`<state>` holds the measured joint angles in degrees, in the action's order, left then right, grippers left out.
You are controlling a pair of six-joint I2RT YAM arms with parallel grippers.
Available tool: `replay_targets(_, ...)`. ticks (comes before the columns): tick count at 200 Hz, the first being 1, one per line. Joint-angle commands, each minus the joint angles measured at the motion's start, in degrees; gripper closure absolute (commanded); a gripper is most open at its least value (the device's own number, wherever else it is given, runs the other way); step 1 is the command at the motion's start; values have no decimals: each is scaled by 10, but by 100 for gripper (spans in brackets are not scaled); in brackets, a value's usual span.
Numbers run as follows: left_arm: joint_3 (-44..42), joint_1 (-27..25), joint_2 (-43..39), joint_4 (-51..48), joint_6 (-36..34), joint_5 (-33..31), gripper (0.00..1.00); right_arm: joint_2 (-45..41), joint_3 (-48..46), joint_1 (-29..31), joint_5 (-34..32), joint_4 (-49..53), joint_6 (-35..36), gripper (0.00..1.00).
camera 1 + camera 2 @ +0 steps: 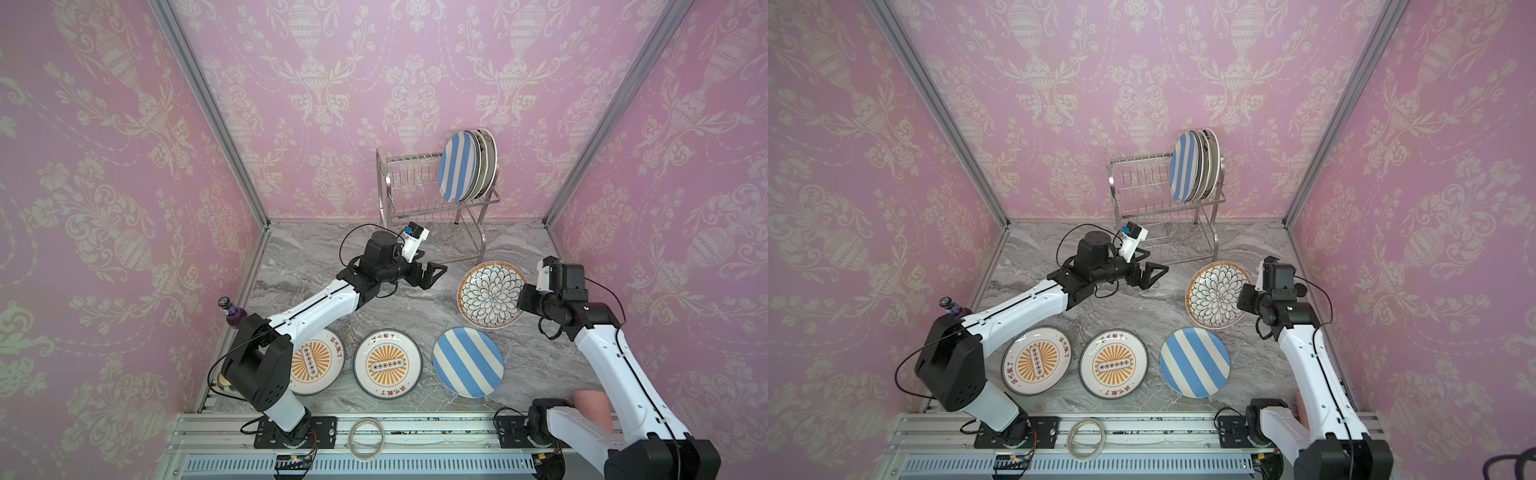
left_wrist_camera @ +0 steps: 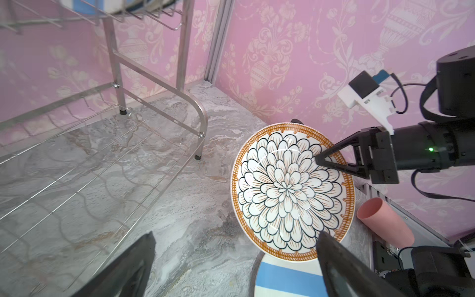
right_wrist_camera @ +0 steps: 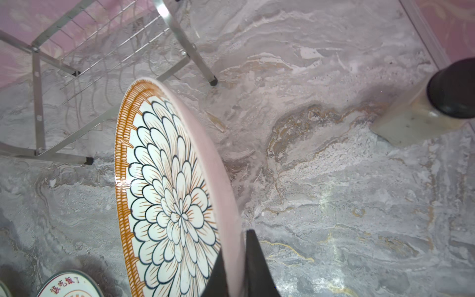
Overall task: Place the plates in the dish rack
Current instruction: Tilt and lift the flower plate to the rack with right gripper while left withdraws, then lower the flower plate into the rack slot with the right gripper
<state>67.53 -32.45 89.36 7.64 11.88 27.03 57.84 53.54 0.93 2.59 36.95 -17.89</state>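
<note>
In a top view: glossy round petal-patterned plate (image 1: pixel 488 297) tilted off the veined marble table (image 1: pixel 332 307), just in front of the steel wire dish rack (image 1: pixel 415 195); left gripper (image 1: pixel 434 277) jaws apart. Right wrist: right gripper (image 3: pixel 237 272) clamps the plate's smooth rim

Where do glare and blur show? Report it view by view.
Left wrist view: glare streaks on the petal plate, left gripper's fingers blurred. Right wrist view: dish rack soft, pale glare on the marble table. Both top views: even light, soft shadows.
</note>
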Motion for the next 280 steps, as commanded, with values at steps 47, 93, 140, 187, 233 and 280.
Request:
replay_targets(47, -40, 51, -175, -128, -82, -200, 1, 57, 210, 236, -69, 57, 44, 100)
replay_targets(93, -37, 154, -212, -192, -36, -213, 1, 106, 304, 285, -91, 4, 39, 100)
replay_targets(140, -47, 209, -192, -215, -1, -140, 1, 171, 430, 295, -144, -54, 47, 100)
replay_targets(187, -82, 213, -180, -192, 42, -94, 1, 285, 619, 297, -249, -49, 82, 100)
replay_targets(233, -95, 215, -153, -175, 71, -48, 1, 363, 705, 298, -386, -93, 151, 100)
replay_targets(280, -104, 215, -151, -160, 94, -13, 1, 414, 721, 304, -497, -201, 246, 100)
